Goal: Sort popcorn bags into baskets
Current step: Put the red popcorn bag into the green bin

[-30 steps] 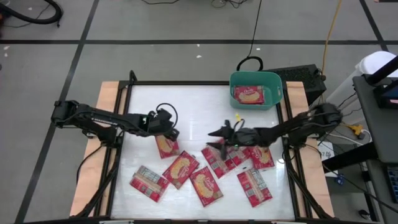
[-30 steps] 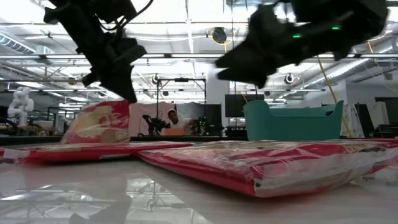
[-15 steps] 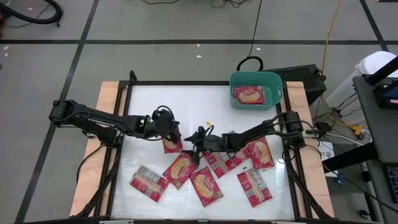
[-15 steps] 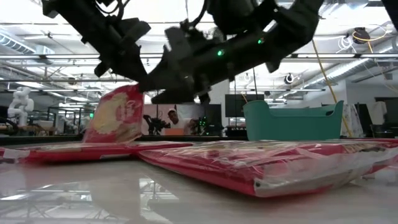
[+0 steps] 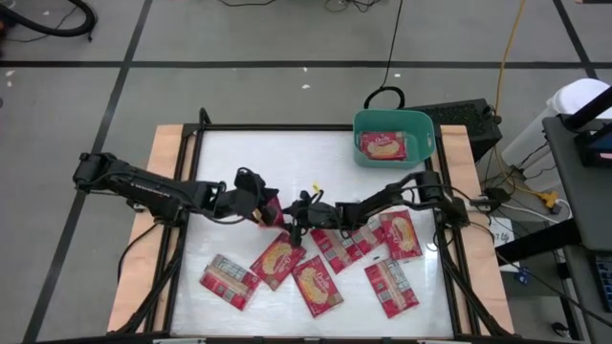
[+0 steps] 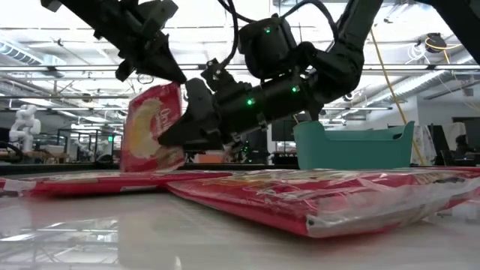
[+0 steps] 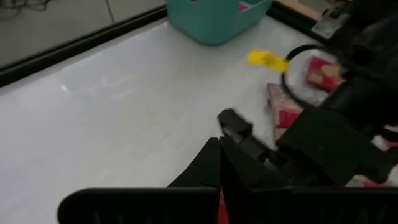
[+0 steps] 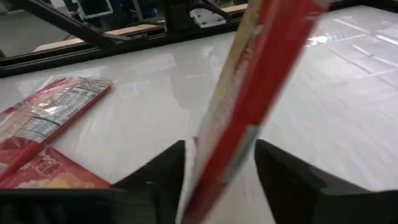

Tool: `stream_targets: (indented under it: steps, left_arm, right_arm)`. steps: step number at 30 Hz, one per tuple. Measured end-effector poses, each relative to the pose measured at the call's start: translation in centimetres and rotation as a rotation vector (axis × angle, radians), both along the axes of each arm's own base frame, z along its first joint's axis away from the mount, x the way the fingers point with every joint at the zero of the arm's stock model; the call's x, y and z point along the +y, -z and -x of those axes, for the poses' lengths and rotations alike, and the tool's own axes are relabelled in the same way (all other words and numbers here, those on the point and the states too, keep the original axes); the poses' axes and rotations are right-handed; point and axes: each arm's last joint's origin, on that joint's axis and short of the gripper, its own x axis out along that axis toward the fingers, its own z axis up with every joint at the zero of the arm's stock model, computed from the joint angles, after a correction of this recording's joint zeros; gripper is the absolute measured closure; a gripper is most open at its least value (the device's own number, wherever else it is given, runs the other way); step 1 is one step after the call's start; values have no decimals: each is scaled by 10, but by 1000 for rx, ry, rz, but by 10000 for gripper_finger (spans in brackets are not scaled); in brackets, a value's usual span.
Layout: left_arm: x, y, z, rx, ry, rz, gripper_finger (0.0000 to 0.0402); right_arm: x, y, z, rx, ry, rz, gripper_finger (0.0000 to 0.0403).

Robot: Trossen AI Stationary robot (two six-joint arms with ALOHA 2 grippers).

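1. While the left gripper [image 5: 260, 207] pinches a popcorn bag [image 6: 152, 129] upright mid-table, the right gripper [image 8: 214, 165] stands open astride it.
2. One bag [image 5: 382, 145] lies in the teal basket [image 5: 421, 122] — others lie flat.

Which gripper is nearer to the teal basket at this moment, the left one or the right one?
The right gripper is slightly nearer. Both meet mid-table at the raised popcorn bag, far from the basket; the left gripper sits on the bag's far side.
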Motion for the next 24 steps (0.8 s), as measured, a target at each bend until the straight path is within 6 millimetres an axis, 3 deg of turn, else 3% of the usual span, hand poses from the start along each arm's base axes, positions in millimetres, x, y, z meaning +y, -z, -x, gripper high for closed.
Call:
stream_targets:
  steps: [4, 9, 17, 24]
  left_arm:
    - [-3, -2, 1, -8, 20, -10, 401]
    - [-6, -14, 8, -41, 67, -30, 390]
    - [-6, -32, 21, -91, 106, -90, 318]
    - [-12, -25, 16, -47, 147, -120, 240]
  right_arm:
    - [1, -2, 2, 30, -34, 46, 300]
    - [-4, -20, 13, 106, -87, 82, 387]
    - [-14, -64, 44, 239, -165, 252, 369]
    - [-24, -102, 78, 385, -198, 321, 394]
